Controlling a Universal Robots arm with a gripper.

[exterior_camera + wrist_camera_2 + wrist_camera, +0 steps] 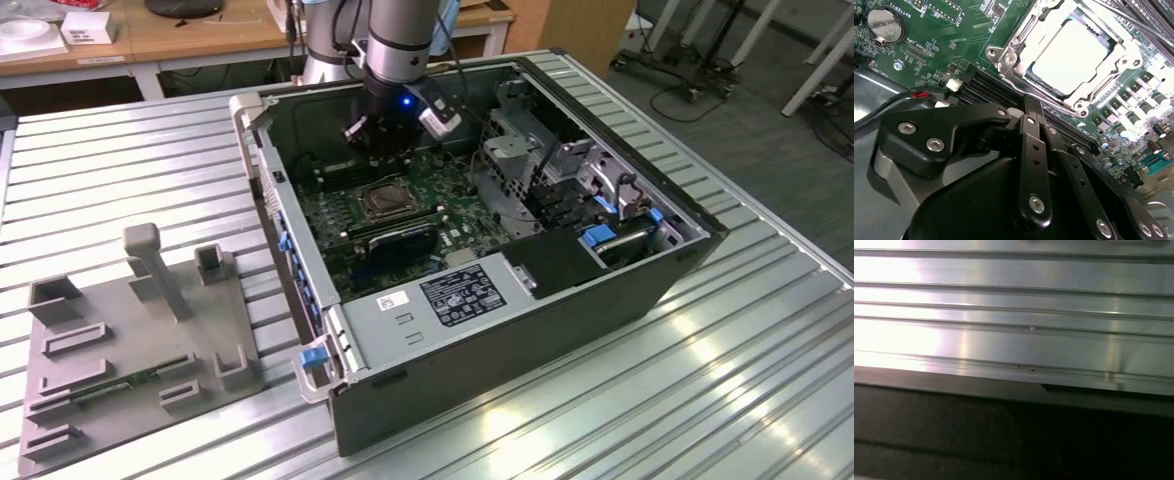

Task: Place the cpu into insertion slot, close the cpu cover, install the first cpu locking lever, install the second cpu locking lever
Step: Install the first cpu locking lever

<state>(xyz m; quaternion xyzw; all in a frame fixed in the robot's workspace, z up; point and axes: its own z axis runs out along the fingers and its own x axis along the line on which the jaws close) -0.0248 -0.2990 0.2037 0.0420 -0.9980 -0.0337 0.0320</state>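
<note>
Cpu [1069, 57] sits seated in the insertion slot [1030, 75] under the closed cpu cover [1019, 30] on the green motherboard [400, 215], so any lever push should stay low and steady; the tool [1029, 112] hovers just beside, narrowed, empty.

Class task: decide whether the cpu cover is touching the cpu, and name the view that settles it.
Touching. In the second wrist view the cpu cover lies closed flat over the cpu's edges, its top showing through the window.

A ribbed metal bench [120, 170] carries an open computer case [534, 340] and, toward the exterior view's left, a grey fixture block [120, 350] lying flat.
</note>
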